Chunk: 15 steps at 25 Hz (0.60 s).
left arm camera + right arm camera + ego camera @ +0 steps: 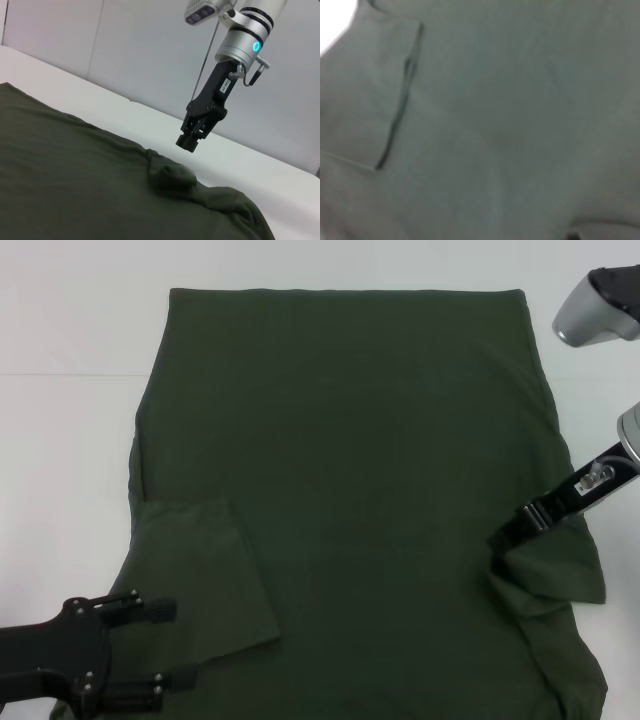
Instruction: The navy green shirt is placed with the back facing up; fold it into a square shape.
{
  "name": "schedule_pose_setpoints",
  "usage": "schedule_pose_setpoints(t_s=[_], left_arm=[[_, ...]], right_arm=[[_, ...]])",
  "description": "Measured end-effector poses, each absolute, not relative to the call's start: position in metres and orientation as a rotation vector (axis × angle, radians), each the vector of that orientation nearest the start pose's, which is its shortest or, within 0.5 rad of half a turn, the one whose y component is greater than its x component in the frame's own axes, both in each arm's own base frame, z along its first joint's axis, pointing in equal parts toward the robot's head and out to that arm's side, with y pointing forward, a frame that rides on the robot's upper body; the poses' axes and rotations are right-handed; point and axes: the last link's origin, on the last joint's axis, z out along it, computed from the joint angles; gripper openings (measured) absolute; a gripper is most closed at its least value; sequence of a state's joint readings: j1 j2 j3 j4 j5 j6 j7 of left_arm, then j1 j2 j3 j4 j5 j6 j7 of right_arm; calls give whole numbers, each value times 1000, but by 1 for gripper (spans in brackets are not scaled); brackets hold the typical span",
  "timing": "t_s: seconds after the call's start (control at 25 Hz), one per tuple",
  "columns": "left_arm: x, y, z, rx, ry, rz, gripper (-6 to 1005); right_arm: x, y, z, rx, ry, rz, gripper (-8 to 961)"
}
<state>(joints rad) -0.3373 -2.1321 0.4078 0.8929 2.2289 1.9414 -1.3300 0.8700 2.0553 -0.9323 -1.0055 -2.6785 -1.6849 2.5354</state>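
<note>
Navy green shirt (360,440) flat on white table (60,440). Left pincer (165,645) released beside folded sleeve (205,575); right pincer (497,543) clenched, just above bunched sleeve fabric (170,175).

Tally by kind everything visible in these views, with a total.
Shirts: 1, the navy green shirt, left sleeve folded inward
Grippers: 2, left gripper near the folded sleeve, right gripper at the right sleeve
Tables: 1, white table
Total: 4

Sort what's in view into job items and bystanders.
Job items: the navy green shirt, left sleeve already folded in; right gripper above the shirt's right sleeve area; left gripper, open, near the folded left sleeve.
Bystanders: only the white table.
</note>
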Motion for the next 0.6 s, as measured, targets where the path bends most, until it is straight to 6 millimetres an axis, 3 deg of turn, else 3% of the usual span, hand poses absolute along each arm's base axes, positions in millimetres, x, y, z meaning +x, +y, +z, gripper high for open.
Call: schedule_pose_setpoints(t_s=[0.2, 0.28, 0.6], left_arm=[[-304, 242, 37, -2765, -678, -717, 859], [-304, 243, 37, -2764, -676, -717, 860], [-303, 245, 36, -2749, -687, -751, 860]], right_arm=[[194, 391, 32, -2517, 1489, -218, 258], [205, 388, 37, -2482, 1564, -129, 357], [288, 357, 83, -2186, 1907, 183, 703]])
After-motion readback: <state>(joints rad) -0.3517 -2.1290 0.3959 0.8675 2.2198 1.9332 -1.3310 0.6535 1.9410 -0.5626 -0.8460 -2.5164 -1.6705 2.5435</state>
